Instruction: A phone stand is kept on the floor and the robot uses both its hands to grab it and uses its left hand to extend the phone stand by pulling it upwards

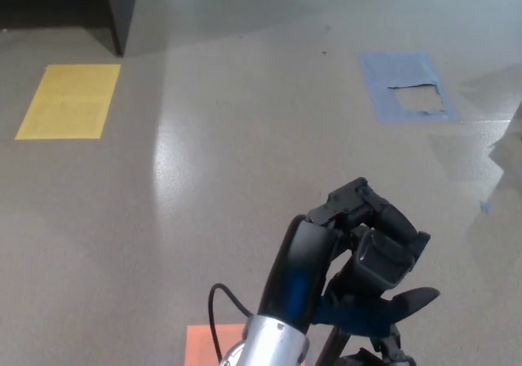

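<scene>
While gripping the phone stand (383, 260), left hand (359, 219) (fingers curled tight).

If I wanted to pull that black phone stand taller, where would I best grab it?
Probably at its black clamp head, coming down from above: it is the topmost, blocky part, with the stem and blue collar below it. The robot's black left hand is wrapped over that head from the left. The lower stem is cut off by the picture's edge, so I cannot judge a grip there.

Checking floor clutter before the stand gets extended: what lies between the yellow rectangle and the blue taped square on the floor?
Head view: nothing lies between the yellow rectangular floor patch and the blue taped square, only bare speckled grey floor with a light glare.
</scene>
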Controlling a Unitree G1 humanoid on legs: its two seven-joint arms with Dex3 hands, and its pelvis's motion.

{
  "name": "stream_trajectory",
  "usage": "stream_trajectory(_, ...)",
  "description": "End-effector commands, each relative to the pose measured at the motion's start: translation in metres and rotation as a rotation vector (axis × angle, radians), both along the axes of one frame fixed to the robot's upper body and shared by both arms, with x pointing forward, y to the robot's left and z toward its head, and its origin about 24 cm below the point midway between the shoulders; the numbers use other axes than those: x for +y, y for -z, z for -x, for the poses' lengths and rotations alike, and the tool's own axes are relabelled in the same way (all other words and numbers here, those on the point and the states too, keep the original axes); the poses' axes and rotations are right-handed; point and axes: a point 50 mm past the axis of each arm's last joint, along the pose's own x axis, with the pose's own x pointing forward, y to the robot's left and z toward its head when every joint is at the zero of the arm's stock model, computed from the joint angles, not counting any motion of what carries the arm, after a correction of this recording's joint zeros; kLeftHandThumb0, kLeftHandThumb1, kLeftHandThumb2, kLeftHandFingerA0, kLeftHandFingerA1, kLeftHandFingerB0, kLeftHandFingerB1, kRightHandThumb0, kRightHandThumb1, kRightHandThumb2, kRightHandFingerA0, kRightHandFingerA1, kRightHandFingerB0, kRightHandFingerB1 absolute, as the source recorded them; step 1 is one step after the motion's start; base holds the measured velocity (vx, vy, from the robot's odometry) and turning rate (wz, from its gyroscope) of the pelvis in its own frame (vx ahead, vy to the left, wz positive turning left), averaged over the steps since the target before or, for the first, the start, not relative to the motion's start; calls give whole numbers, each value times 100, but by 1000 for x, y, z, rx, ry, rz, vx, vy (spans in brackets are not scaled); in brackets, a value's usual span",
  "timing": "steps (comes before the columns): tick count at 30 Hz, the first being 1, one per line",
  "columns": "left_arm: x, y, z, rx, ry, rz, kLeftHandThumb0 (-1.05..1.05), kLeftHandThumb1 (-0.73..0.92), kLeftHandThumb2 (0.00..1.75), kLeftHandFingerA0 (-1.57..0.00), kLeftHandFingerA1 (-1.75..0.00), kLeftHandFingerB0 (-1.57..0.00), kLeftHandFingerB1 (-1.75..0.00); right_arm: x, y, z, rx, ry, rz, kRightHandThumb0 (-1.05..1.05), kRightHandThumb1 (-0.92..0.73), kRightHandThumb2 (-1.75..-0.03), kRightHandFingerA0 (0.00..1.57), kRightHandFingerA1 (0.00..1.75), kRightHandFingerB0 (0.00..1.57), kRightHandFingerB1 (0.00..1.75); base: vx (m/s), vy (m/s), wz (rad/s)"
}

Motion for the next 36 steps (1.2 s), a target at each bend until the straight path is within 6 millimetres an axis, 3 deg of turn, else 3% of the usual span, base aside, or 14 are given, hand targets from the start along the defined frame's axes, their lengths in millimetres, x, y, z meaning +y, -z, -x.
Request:
stream_trajectory(1, -52, -160, 18, -347, 89, 535, -9, 58, 72, -105, -175, -75, -175, 5, 14, 25, 32, -27, -36, -49, -32, -96, 149, 135, 149, 133, 0, 0, 0)
stream_trajectory(5, -59, -188, 20, -424, 122, 581, -21, 54, 74, -107, -175, -82, -175, 2, 14, 26, 27, -3, -12, -52, -31, -96, 151, 138, 152, 136, 0, 0, 0)
stream_trajectory(6, -61, -196, 21, -446, 129, 598, -33, 41, 89, -135, -149, -112, -138, 2, 14, 26, 22, 3, -4, -53, -32, -96, 152, 138, 152, 136, 0, 0, 0)
stream_trajectory(7, -62, -202, 23, -444, 138, 618, -34, 40, 89, -133, -147, -111, -137, 1, 13, 26, 13, 6, -2, -53, -33, -97, 151, 138, 152, 136, 0, 0, 0)
stream_trajectory(8, -63, -206, 24, -441, 144, 627, -24, 53, 74, -106, -175, -81, -175, 0, 13, 26, 7, 6, 2, -54, -34, -98, 151, 138, 151, 136, 0, 0, 0)
stream_trajectory(13, -65, -221, 25, -481, 128, 612, -27, 56, 70, -106, -175, -79, -175, -2, 15, 27, 8, 11, -5, -52, -34, -98, 150, 137, 149, 135, 0, 0, 0)
stream_trajectory(18, -64, -250, 24, -551, 135, 629, -24, 59, 66, -99, -175, -75, -175, -3, 16, 29, 14, 43, -4, -55, -37, -99, 153, 140, 151, 137, 0, 0, 0)
stream_trajectory(19, -61, -267, 21, -620, 124, 603, -33, 46, 89, -129, -145, -107, -134, -3, 15, 30, 4, 52, -16, -54, -39, -99, 150, 138, 149, 136, 0, 0, 0)
stream_trajectory(20, -60, -275, 20, -640, 104, 591, -29, 61, 62, -99, -175, -76, -175, -4, 15, 30, -1, 61, -17, -55, -39, -99, 150, 139, 149, 136, 0, 0, 0)
stream_trajectory(26, -57, -310, 16, -698, 130, 607, -26, 55, 70, -100, -175, -78, -175, -6, 14, 27, -25, 83, 27, -60, -46, -103, 153, 143, 151, 140, 0, 0, 0)
stream_trajectory(31, -50, -340, 9, -837, 88, 485, -32, 63, 65, -97, -175, -79, -175, -6, 14, 28, -28, 84, 19, -58, -44, -102, 150, 140, 149, 138, 0, 0, 0)
stream_trajectory(33, -42, -356, 8, -888, 73, 480, -38, 63, 62, -85, -168, -89, -174, -4, 15, 29, -22, 91, 3, -58, -44, -102, 150, 140, 149, 137, 0, 0, 0)
stream_trajectory(35, -36, -363, 6, -899, 65, 465, -39, 65, 62, -87, -169, -85, -173, -3, 16, 30, -21, 89, 1, -58, -45, -102, 150, 140, 149, 137, 0, 0, 0)
stream_trajectory(36, -22, -384, 7, -978, 25, 440, -43, 47, 94, -132, -145, -109, -134, -5, 14, 31, -44, 97, 9, -61, -46, -103, 152, 143, 151, 139, 0, 0, 0)
